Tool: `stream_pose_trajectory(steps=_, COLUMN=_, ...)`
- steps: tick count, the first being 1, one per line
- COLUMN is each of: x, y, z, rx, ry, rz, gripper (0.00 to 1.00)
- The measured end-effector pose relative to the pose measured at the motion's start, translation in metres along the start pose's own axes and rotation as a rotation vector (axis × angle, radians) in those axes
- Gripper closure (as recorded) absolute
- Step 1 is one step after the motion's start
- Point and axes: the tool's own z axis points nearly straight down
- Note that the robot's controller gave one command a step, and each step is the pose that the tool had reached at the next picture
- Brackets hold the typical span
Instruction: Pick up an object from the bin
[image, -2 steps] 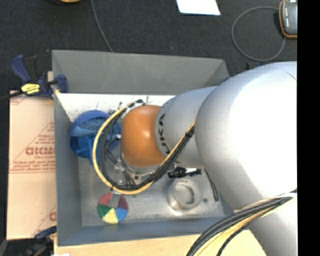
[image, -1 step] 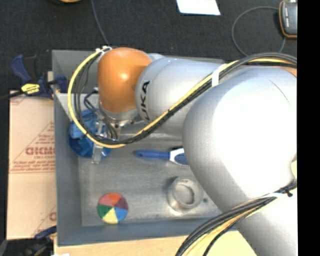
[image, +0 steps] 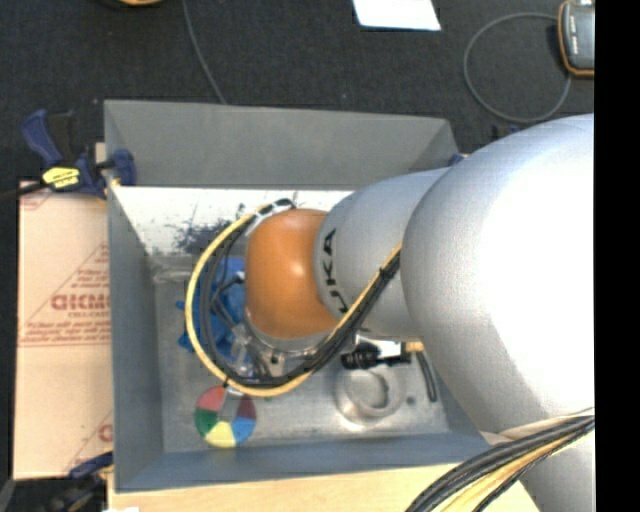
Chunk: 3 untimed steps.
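Starting at the bin's (image: 135, 330) left wall: a tangle of blue plastic pieces (image: 205, 300), partly under the arm, so their count can't be told. Next, by the near-left corner, one round ball (image: 225, 417) in red, green, blue and yellow segments. The end effector (image: 248, 362) hangs low just above it, tucked under the orange cover (image: 285, 275) – open or closed, impossible to tell. The ball lies just beside it, toward the near edge and slightly left; being round, it offers no long axis to line up on – probably the likeliest pick. Further right: one clear ring (image: 365, 392), one black marker (image: 375, 353), one short black stick (image: 428, 378).
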Motion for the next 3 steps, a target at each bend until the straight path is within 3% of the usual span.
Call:
stream_pose_trajectory(steps=1, x=-0.095, y=0.05, z=0.025, rx=-0.016, ry=-0.034, rz=-0.27, gripper=0.0)
stream_pose_trajectory(steps=2, x=-0.078, y=0.067, z=0.023, rx=0.013, ry=-0.021, rz=-0.423, gripper=1.0)
stream_pose_trajectory(steps=3, x=-0.078, y=0.067, z=0.023, rx=0.013, ry=-0.021, rz=-0.422, gripper=1.0)
